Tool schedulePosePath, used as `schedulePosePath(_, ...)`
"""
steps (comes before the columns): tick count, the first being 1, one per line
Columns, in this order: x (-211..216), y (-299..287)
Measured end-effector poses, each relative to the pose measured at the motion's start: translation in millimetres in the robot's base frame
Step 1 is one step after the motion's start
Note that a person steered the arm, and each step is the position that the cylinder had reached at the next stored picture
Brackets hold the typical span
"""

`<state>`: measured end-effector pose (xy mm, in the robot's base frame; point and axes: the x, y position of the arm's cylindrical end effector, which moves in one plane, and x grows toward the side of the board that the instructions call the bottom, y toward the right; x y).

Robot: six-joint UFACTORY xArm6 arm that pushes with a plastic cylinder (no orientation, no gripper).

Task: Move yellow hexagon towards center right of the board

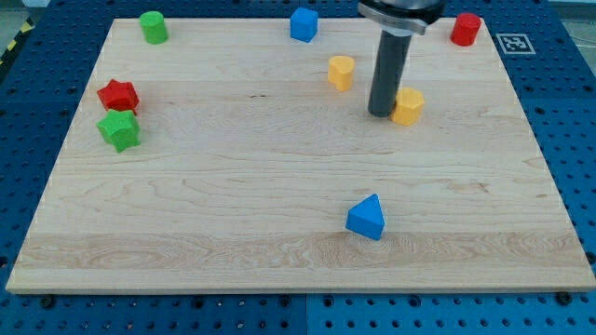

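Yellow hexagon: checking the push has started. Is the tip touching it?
Touching: in the camera view, my tip sits flush against the yellow hexagon on its left side, no board visible between.

Lab robot test bench. Evidence: blue perforated base plate w/ regular hole grid; wooden board as work surface; fiducial marker tag at view's top right; yellow-black hazard tape at top left edge.
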<state>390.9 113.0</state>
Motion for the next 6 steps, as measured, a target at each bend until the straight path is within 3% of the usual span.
schedulePosePath(6, 4.2, 98.4)
